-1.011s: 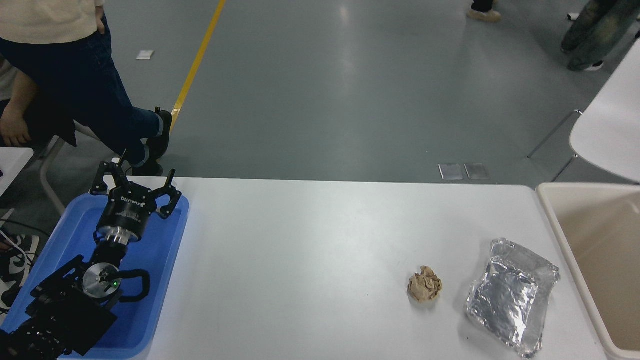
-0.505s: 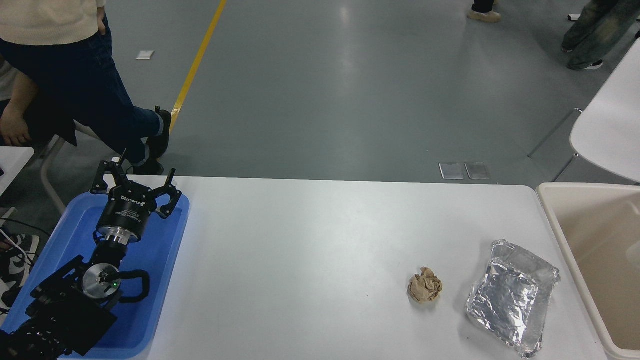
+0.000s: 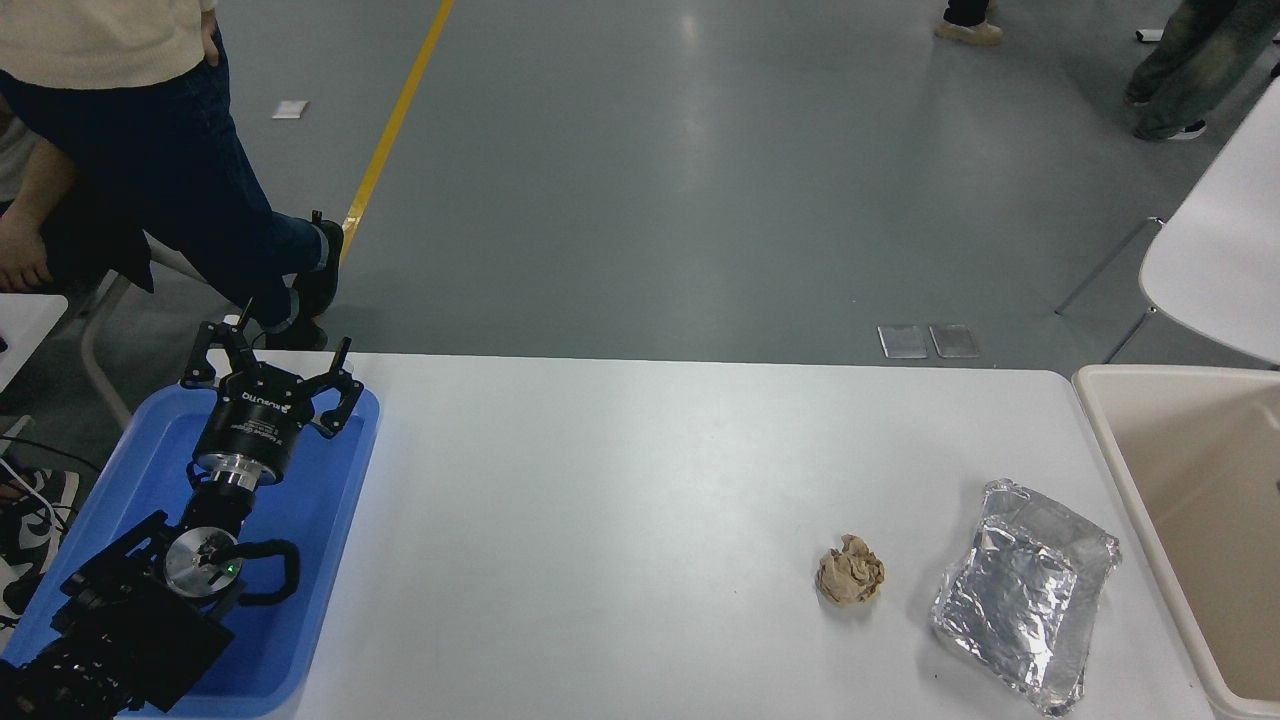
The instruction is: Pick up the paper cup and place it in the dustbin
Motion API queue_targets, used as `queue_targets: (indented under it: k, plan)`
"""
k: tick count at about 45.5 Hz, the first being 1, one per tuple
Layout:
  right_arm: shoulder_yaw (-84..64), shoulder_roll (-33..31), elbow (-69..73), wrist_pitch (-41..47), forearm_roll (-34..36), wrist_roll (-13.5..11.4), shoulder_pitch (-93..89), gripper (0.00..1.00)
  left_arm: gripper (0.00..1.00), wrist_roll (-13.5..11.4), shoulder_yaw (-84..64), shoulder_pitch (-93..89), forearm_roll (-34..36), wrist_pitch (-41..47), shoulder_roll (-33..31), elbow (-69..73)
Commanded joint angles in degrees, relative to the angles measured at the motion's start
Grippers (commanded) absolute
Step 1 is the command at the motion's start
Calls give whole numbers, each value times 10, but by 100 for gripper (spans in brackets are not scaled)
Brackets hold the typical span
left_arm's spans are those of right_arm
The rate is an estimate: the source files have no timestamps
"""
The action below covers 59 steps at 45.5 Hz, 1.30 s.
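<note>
The beige dustbin (image 3: pixel 1105 440) stands at the right end of the white table (image 3: pixel 620 520), partly cut off by the picture's edge. No paper cup shows anywhere in view. My left gripper (image 3: pixel 270 352) is parked over the blue tray (image 3: pixel 330 520) at the lower left, with its fingers spread open and nothing between them. My right arm and gripper are out of view.
A crumpled brown paper ball (image 3: pixel 850 583) lies on the table right of centre. A crinkled silver foil container (image 3: pixel 1020 595) lies beside it, close to the dustbin. A person (image 3: pixel 150 150) stands at the far left, past the table. A white chair (image 3: pixel 1215 250) stands behind the dustbin.
The table's things and my left arm have not moved. The picture shifted very slightly, and the person at the far left moved a little.
</note>
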Motion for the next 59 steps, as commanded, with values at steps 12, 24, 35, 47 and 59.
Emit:
queue_targets:
  k: [12,24,35,47,59]
  plan:
    - [-225,-108,367,8,-3,0,345,89,100,1,1,-1,0,0,-1,0]
    - [-408,-21,491,29,-3,0,550,100,100,1,1,-1,0,0,-1,0]
    - [-443,17,536,261,-4,0,684,100,100,1,1,-1,0,0,-1,0]
    - [-471,107,535,525,-5,1,796,100,100,0,1,0,0,0,0,0]
    - [-458,170,536,561,-7,1,871,100,100,0,0,0,0,0,0,0]
